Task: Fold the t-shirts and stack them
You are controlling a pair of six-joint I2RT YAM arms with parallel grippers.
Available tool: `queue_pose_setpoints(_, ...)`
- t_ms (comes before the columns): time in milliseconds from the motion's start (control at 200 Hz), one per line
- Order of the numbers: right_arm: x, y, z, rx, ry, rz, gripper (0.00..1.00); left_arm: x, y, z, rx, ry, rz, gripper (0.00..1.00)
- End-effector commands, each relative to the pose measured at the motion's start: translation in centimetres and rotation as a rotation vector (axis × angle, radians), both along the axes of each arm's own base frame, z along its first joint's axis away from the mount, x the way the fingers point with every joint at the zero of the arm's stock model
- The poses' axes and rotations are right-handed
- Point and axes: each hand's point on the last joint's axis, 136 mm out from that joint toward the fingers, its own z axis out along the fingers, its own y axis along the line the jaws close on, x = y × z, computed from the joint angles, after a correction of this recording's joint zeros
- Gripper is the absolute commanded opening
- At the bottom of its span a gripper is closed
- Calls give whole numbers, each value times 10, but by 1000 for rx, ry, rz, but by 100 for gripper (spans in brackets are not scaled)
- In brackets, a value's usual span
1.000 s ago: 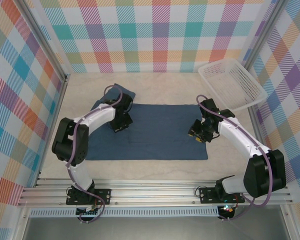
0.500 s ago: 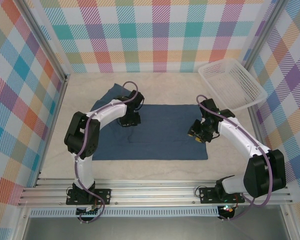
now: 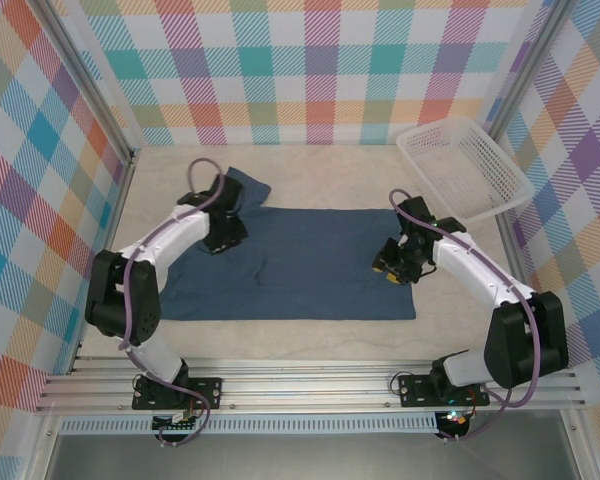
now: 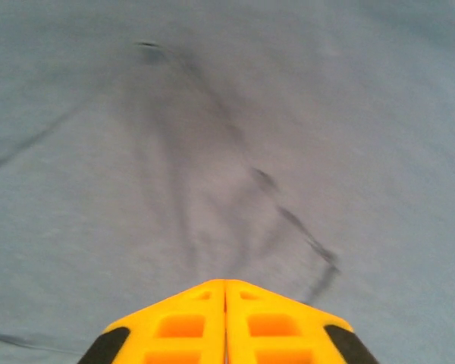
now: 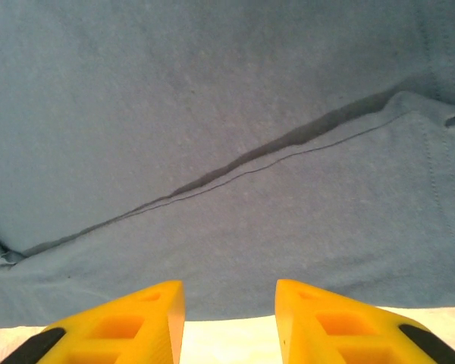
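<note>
From above, the t-shirt (image 3: pixel 320 265) lies flat on the table (image 3: pixel 330 165), spread as a wide dark-blue rectangle across the middle, with one sleeve (image 3: pixel 242 186) poking out past its far left corner. The left gripper (image 3: pixel 223 232) is up above the cloth near that corner, just below the sleeve. The right gripper (image 3: pixel 390 268) sits over the shirt's right end, close to its right edge. A white basket (image 3: pixel 464 166) stands in the far right corner, apart from the shirt.

Down at the left wrist, the left gripper (image 4: pixel 225 282) has its two yellow fingers pressed flat together with no gap. Blue t-shirt (image 4: pixel 227 136) lies right under them, and soft creases run across it toward the tips. Whether a pinch of cloth is caught there I cannot tell.

Over at the right wrist, the right gripper (image 5: pixel 229 292) stands partly open, a clear gap between its fingers and nothing in it. Beneath is the t-shirt (image 5: pixel 212 98), with a stitched hem (image 5: pixel 288 155) running slantwise from lower left to upper right over another layer of cloth. A strip of pale table (image 5: pixel 227 334) shows between the fingers, at the shirt's near edge.
</note>
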Motion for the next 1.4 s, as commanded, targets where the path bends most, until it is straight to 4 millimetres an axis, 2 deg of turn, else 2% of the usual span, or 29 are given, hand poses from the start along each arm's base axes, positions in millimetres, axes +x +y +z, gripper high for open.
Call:
queue_pose_setpoints(0, 3, 10, -2, 35, 0, 37, 37, 2, 11, -26, -85, 69, 92, 5)
queue_pose_setpoints(260, 0, 7, -2, 23, 7, 34, 36, 47, 9, -51, -118, 81, 113, 4)
queue_pose_setpoints(385, -6, 5, -8, 18, 25, 25, 37, 51, 17, -60, -54, 130, 124, 5)
queue_pose_setpoints(465, -9, 3, -12, 9, 35, 15, 37, 44, 25, -66, 0, 197, 126, 9)
queue_pose_setpoints(595, -8, 0, -18, -4, 42, 2, 37, 39, 28, -66, 24, 229, 106, 25)
queue_pose_setpoints(680, -5, -4, -21, -22, 47, -7, 37, 36, 36, -47, 74, 219, 102, 33)
queue_pose_setpoints(805, -2, -10, -24, -45, 48, -29, 37, 26, 52, 0, 160, 130, 121, 42)
queue_pose_setpoints(900, 2, -14, -27, -52, 46, -38, 38, 10, 50, 15, 128, 108, 126, 41)
queue_pose_setpoints(955, 5, -15, -30, -56, 53, -43, 38, -1, 44, 12, 84, 119, 126, 39)
queue_pose_setpoints(1030, 9, -15, -36, -62, 66, -41, 37, -18, 40, -1, 19, 154, 130, 36)
queue_pose_setpoints(1115, 17, -13, -39, -63, 70, -37, 38, -31, 42, -16, -31, 196, 161, 32)
queue_pose_setpoints(1275, 19, -9, -54, -55, 137, -62, 36, -38, 42, -40, -61, 264, 158, 29)
queue_pose_setpoints(1395, 7, -31, -69, -167, 199, -108, 33, -41, 43, -55, -52, 287, 147, 28)
